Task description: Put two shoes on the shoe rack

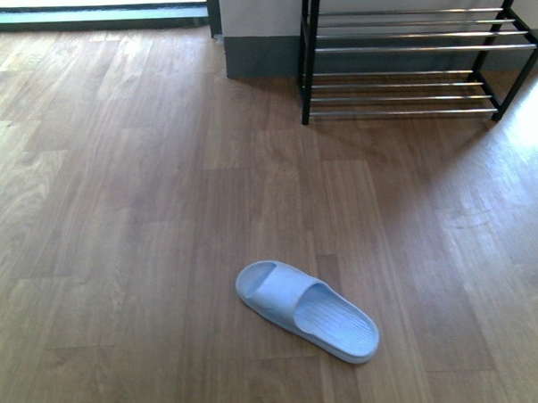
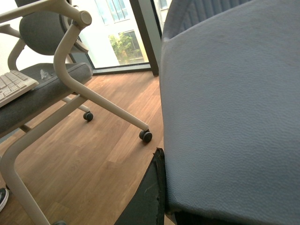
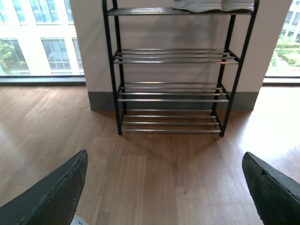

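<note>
My right hand [image 3: 164, 197] was empty, its two dark fingers [image 3: 56, 192] spread wide, facing the shoe rack [image 1: 414, 48] that stood at the far right against the wall. One pale blue slipper [image 1: 305, 309] lay flat on the wood floor, near me and a little right of centre, well short of the rack. Its long axis ran on a slant: heel to the near right, open toe to the far left, so it sat crosswise to a straight reach. I judged my right hand the nearer one and the only free one, and I would have to turn the wrist so the fingers closed across the slipper's width.

My left hand [image 2: 153, 192] was off to the left beside a wheeled chair [image 2: 70, 70]. The other slipper [image 2: 229, 117] filled most of its view, up off the floor and hard against one dark finger, so I took it to be clamped there.
</note>
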`<action>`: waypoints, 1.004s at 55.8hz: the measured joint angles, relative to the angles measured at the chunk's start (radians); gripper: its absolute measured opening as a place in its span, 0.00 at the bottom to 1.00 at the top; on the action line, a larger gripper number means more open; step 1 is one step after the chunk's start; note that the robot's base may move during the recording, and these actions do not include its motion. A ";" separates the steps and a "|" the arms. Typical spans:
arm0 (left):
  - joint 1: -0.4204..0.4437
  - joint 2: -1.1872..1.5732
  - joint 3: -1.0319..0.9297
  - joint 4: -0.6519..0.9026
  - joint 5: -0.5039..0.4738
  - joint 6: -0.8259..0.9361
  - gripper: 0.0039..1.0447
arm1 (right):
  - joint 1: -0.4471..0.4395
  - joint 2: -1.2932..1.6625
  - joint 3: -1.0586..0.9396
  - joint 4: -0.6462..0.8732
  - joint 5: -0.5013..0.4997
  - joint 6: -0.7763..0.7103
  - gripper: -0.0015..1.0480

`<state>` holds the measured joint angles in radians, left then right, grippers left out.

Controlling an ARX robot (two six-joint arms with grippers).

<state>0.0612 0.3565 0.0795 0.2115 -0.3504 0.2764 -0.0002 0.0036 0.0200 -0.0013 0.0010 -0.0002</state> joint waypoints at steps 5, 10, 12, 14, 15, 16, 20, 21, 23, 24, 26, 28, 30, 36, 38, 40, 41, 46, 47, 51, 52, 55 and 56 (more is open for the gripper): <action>0.000 0.000 0.000 0.000 -0.001 0.000 0.01 | 0.000 0.000 0.000 0.000 0.002 0.000 0.91; 0.000 0.000 0.000 0.000 -0.001 0.000 0.01 | 0.000 0.000 0.000 0.000 -0.001 0.000 0.91; 0.000 0.000 -0.001 0.000 -0.001 0.000 0.01 | 0.000 0.000 0.000 0.000 -0.002 0.000 0.91; 0.000 0.000 0.000 0.001 -0.002 0.000 0.01 | 0.000 0.000 0.000 0.000 -0.006 0.000 0.91; 0.000 0.000 -0.001 0.001 -0.008 0.000 0.01 | 0.000 0.000 0.000 0.000 -0.004 0.000 0.91; 0.000 0.000 -0.001 0.001 -0.009 0.000 0.01 | 0.000 0.000 0.000 0.000 -0.004 0.000 0.91; 0.000 0.002 0.000 0.002 -0.008 0.000 0.01 | -0.035 0.108 0.031 -0.091 -0.096 -0.117 0.91; 0.000 0.002 -0.001 0.002 -0.008 0.000 0.01 | -0.050 0.152 0.031 -0.076 -0.114 -0.143 0.91; 0.000 0.002 -0.001 0.002 -0.006 0.000 0.01 | -0.073 0.229 0.031 -0.031 -0.125 -0.177 0.91; 0.000 0.002 0.000 0.002 -0.006 0.000 0.01 | -0.082 0.258 0.031 -0.010 -0.127 -0.190 0.91; 0.000 0.002 -0.001 0.002 -0.005 0.000 0.01 | -0.106 0.351 0.031 0.069 -0.130 -0.233 0.91; 0.000 0.002 -0.001 0.002 -0.005 0.000 0.01 | -0.138 0.493 0.034 0.193 -0.159 -0.303 0.91; 0.000 0.002 -0.001 0.002 -0.005 0.000 0.01 | -0.155 0.617 0.040 0.293 -0.169 -0.344 0.91; 0.000 0.002 0.000 0.002 -0.005 0.000 0.01 | -0.185 1.187 0.116 0.720 -0.169 -0.520 0.91; 0.000 0.002 -0.001 0.002 -0.005 0.000 0.01 | -0.185 1.421 0.173 0.857 -0.149 -0.561 0.91; 0.000 0.002 0.000 0.002 -0.005 0.000 0.01 | -0.185 1.593 0.224 0.929 -0.147 -0.580 0.91; 0.000 0.002 -0.001 0.002 -0.005 0.000 0.01 | -0.184 1.674 0.249 0.954 -0.145 -0.588 0.91; 0.000 0.002 0.000 0.002 -0.005 0.000 0.01 | -0.167 1.957 0.334 1.011 -0.125 -0.608 0.91; 0.000 0.002 -0.001 0.002 -0.005 0.000 0.01 | -0.161 2.017 0.351 1.014 -0.125 -0.617 0.91; 0.000 0.002 -0.001 0.002 -0.005 0.000 0.01 | -0.126 2.243 0.410 1.058 -0.127 -0.649 0.91; 0.000 0.002 -0.001 0.002 -0.005 0.000 0.01 | -0.115 2.300 0.431 1.060 -0.134 -0.653 0.91; 0.000 0.002 -0.001 0.002 -0.005 0.000 0.01 | -0.093 2.398 0.470 1.093 -0.140 -0.660 0.91; 0.000 0.002 -0.001 0.002 -0.005 0.000 0.01 | -0.082 2.435 0.492 1.094 -0.142 -0.660 0.91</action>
<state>0.0612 0.3584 0.0788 0.2131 -0.3557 0.2768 -0.0826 2.4386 0.5117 1.0931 -0.1410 -0.6605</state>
